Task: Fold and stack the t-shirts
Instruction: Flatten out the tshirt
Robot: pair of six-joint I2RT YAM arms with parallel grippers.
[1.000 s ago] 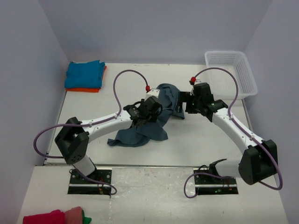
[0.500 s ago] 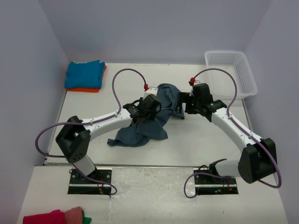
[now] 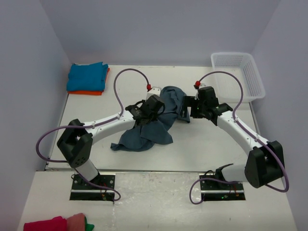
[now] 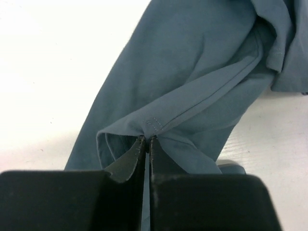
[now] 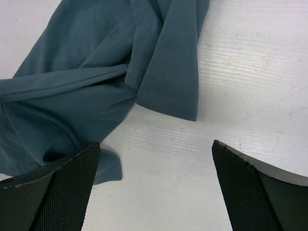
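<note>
Slate-blue cloth t-shirt [image 3: 149,132] is clamped by the left jaws; the parted right jaws are best closed on its sleeve hem [image 5: 168,103].

Loose t-shirt [image 3: 149,137] lies centre, stacked t-shirts [image 3: 86,77] back left, basket [image 3: 256,82] back right.

The left fingers [image 4: 124,167] (pinching the slate-blue t-shirt [image 3: 144,137]) have edged farther across the table [image 3: 207,147].

The slate-blue shirt [image 3: 153,131] lay crumpled in the middle; the turquoise shirt [image 3: 86,77] sat folded atop the orange shirt [image 3: 89,92], far left.
</note>
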